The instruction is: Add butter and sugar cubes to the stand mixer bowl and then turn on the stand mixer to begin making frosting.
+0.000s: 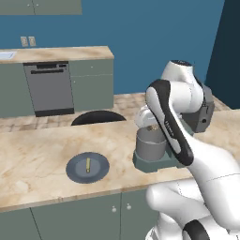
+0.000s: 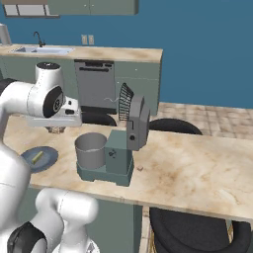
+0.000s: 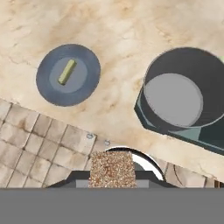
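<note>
While butter [image 3: 67, 71] lies on plate [image 3: 68, 75], end effector [image 3: 111, 173] grips sugar cube [image 3: 111, 168] — beside stand mixer bowl [image 3: 183, 89].

Marbled beige desk [image 1: 37, 159]: bears dark round plate [image 1: 99, 174] at left, stand mixer [image 2: 121, 148] at right, well apart.
</note>
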Robot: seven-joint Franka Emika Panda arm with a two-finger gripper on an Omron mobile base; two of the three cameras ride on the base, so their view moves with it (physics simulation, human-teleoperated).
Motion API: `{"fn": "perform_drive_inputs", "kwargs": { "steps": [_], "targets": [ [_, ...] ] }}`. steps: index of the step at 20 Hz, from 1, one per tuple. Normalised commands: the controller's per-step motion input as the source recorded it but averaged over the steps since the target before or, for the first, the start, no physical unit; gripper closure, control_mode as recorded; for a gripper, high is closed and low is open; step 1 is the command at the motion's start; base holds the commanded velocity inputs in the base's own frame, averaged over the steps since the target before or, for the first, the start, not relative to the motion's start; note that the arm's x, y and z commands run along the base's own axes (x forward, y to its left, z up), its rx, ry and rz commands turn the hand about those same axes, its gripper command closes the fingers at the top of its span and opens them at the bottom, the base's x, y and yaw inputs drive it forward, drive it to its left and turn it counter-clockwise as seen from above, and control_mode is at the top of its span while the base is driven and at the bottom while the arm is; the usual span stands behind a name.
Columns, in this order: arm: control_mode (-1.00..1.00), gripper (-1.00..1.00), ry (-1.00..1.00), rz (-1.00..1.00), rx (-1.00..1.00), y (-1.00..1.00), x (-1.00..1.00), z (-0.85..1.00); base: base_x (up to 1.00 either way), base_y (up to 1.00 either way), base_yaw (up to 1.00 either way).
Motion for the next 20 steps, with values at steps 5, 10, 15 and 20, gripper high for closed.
{"fn": "perform_drive_inputs", "kwargs": {
  "steps": [5,10,15,20],
  "targets": [
    [-1.00,1.00,0.09,-0.24,-0.19,-0.12,0.47,-0.21,0.00,0.00,0.00],
    [-1.00,1.00,0.03,-0.22,-0.18,-0.10,0.41,-0.49,0.00,0.00,0.00],
    [-1.00,1.00,0.02,-0.20,-0.10,-0.09,0.43,-0.33,0.00,0.00,0.00],
    [-1.00,1.00,0.08,-0.18,-0.01,-0.19,0.51,-0.31,0.00,0.00,0.00]
  ]
}}
